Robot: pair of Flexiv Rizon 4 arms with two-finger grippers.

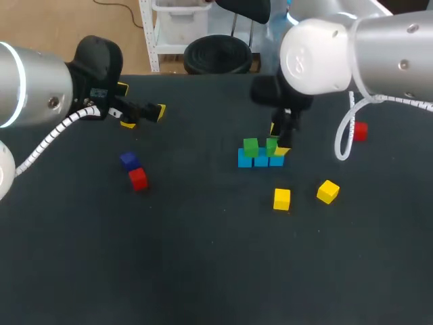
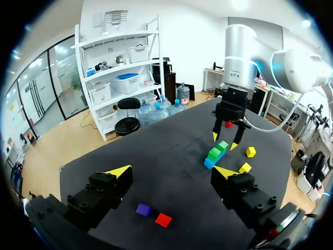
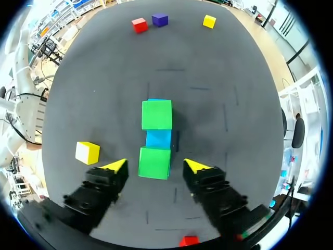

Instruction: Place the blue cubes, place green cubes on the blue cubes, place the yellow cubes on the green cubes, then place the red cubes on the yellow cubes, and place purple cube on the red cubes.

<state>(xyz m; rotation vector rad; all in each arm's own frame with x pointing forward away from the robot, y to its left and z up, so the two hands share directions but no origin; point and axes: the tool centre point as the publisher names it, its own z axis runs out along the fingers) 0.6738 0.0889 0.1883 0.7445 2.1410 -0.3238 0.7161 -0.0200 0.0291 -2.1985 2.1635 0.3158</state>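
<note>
Dark table (image 1: 203, 271). Blue row (image 1: 260, 161) centre-right, far green (image 3: 156, 114) and near green (image 3: 154, 162) on it. R fingers (image 3: 156, 165) wide open astride near green, not touching, nothing held. L fingers (image 2: 171, 172) open, empty, well apart. Judged: green step done. Next: lift clear, fetch yellow (image 1: 281, 199). Red (image 1: 138, 179) and purple (image 1: 128, 160) lie aside, no obstruction.

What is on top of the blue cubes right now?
Two green cubes, one on each end; the middle blue cube is bare. In the right wrist view they mostly cover the end blue cubes.
</note>
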